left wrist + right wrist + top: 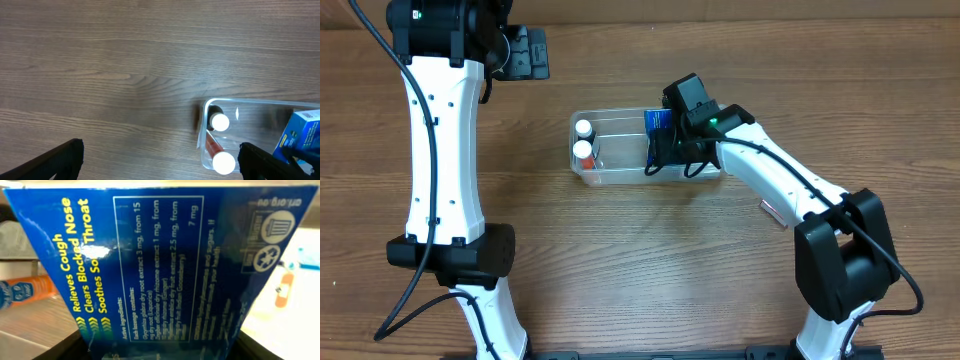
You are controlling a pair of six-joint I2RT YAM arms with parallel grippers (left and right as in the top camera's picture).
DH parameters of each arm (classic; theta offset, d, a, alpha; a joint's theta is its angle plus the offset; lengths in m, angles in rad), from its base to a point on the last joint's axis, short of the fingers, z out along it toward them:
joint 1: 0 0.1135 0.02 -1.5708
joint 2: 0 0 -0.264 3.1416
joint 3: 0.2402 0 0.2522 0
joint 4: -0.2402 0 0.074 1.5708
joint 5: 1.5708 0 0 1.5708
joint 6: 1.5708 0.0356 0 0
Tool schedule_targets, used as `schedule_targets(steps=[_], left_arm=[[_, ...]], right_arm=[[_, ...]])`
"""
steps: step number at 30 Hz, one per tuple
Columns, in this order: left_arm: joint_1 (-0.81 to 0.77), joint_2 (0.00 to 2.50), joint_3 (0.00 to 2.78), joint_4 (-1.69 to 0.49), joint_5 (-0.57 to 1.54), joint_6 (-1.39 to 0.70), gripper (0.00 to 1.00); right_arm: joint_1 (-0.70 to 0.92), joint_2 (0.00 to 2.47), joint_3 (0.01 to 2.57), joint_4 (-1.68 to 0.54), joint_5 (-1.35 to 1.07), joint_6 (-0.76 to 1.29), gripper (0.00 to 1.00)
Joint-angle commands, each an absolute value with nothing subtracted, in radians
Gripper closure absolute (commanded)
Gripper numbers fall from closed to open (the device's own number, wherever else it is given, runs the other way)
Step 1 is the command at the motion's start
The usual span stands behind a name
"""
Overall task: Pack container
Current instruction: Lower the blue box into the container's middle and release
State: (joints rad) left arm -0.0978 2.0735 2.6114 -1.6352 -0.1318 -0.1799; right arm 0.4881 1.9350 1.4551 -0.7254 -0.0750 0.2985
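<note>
The clear plastic container [620, 179] sits mid-table. Two white-capped bottles [583, 128] [583, 151] stand at its left end. My right gripper [665, 142] is shut on a blue medicine box [657, 120] and holds it inside the container's right part. In the right wrist view the blue box [160, 265] fills the frame between the fingers [160, 350], and an orange bottle [25, 291] shows at the left. My left gripper [525, 52] is open and empty, raised at the far left. Its view shows the container [260, 102], the bottles [219, 122] [223, 162] and the box [300, 132].
A small pale flat item [772, 212] lies on the wooden table under the right arm. A white surface with a plaster strip [284, 287] shows to the right of the box in the right wrist view. Bare wood surrounds the container.
</note>
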Motion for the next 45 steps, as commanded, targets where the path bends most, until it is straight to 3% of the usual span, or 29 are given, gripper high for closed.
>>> schedule_targets(steps=[1,15,28,38,40,45], left_arm=[[-0.099,2.074,2.624,-1.632,-0.13,-0.165,0.0],[-0.099,2.074,2.624,-1.623,-0.13,-0.165,0.0],[-0.099,2.074,2.624,-1.623,-0.13,-0.165,0.0],[-0.099,2.074,2.624,-1.623,-0.13,-0.165,0.0],[-0.099,2.074,2.624,-1.622,-0.13,-0.165,0.0],[-0.099,2.074,2.624,-1.623,-0.13,-0.165,0.0]], right_arm=[[0.493,1.943,1.473,-0.75,-0.081,0.297,0.34],[0.499,1.877,1.475,-0.746,-0.096,0.115,0.31],[0.501,1.877,1.516,-0.744,-0.115,0.339,0.31],[0.511,1.877,1.516,-0.748,-0.118,0.345,0.3],[0.511,1.877,1.516,-0.751,-0.118,0.345,0.26],[0.511,1.877,1.516,-0.756,-0.118,0.344,0.0]])
